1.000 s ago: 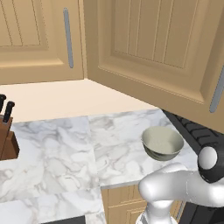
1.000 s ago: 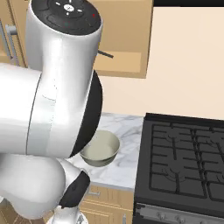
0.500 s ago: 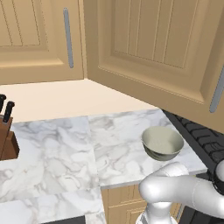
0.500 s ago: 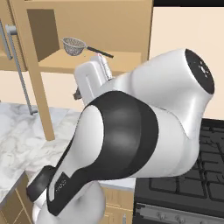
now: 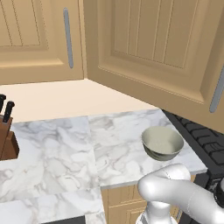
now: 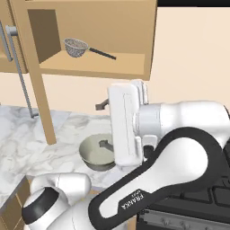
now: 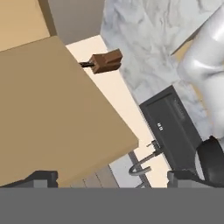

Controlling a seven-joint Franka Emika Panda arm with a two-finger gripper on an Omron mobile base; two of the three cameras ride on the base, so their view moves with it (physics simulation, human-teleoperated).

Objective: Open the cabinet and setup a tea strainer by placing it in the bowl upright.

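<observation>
The cabinet [image 6: 92, 68] stands open, its door [image 5: 148, 48] swung out toward me with a grey bar handle [image 5: 217, 89]. Inside, the tea strainer [image 6: 75, 47] lies on the wooden shelf, its dark handle pointing right. Below it, the bowl [image 6: 93, 155] [image 5: 162, 142] sits empty on the marble counter. My gripper [image 6: 104, 125] hangs under the cabinet and above the bowl, fingers pointing left. It is open and holds nothing. In the hand view the gripper [image 7: 112, 178] shows two tips set far apart, facing the tan cabinet wood [image 7: 52, 113].
A knife block [image 5: 6, 139] [image 7: 105, 61] stands at the counter's left end. A black stove [image 5: 205, 138] lies right of the bowl. A second wall cabinet [image 5: 35, 39] stays closed on the left. A faucet [image 7: 142, 166] shows beyond the open door's edge [image 6: 42, 103].
The arm has swung in the right base view. It no longer blocks the cabinet, and the hand now sits between shelf and bowl. Bowl, strainer and door have not moved.
</observation>
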